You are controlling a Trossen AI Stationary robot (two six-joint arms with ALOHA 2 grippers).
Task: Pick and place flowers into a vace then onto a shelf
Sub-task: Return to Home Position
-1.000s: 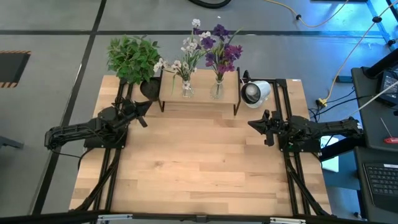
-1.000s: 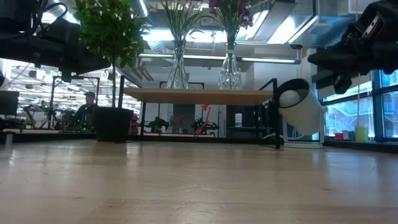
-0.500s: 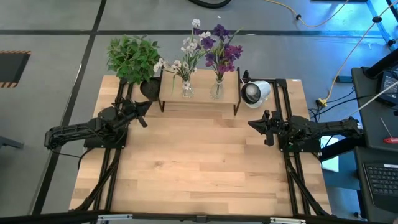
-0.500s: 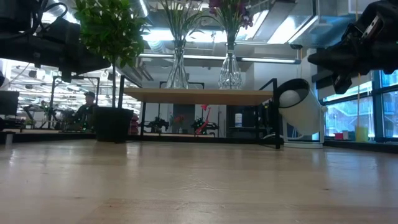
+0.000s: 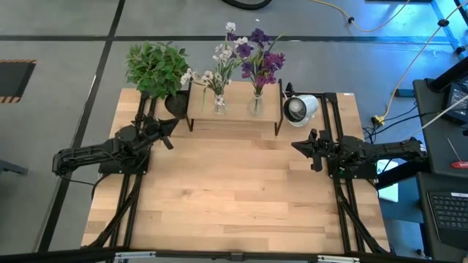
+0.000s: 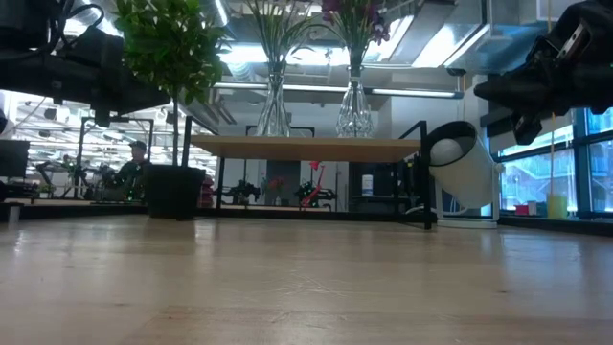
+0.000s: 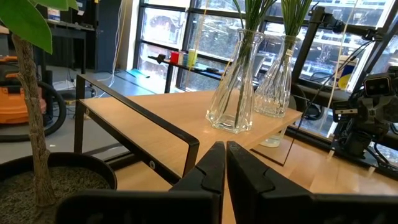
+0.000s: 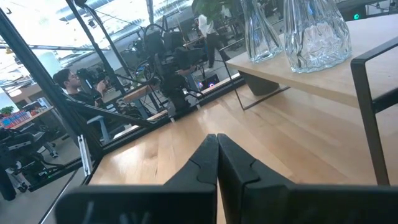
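Note:
Two clear glass vases stand on the shelf [image 5: 234,115] at the table's far edge. The left vase [image 5: 219,104] holds white-pink flowers [image 5: 221,62]; the right vase [image 5: 254,105] holds purple flowers [image 5: 259,58]. In the low view both vases [image 6: 273,107] [image 6: 353,108] rest by their bases on the shelf's plank [image 6: 306,147]. My left gripper [image 5: 171,126] is shut, hovering at the table's left, near the shelf's left leg. My right gripper [image 5: 296,145] is shut, hovering at the table's right. Neither touches anything.
A bushy potted plant [image 5: 156,69] stands at the far left corner beside the shelf. A white cylinder-shaped lamp [image 5: 300,109] lies right of the shelf. The bare wooden tabletop [image 5: 234,190] stretches between both arms. A person sits in the room beyond [image 6: 137,158].

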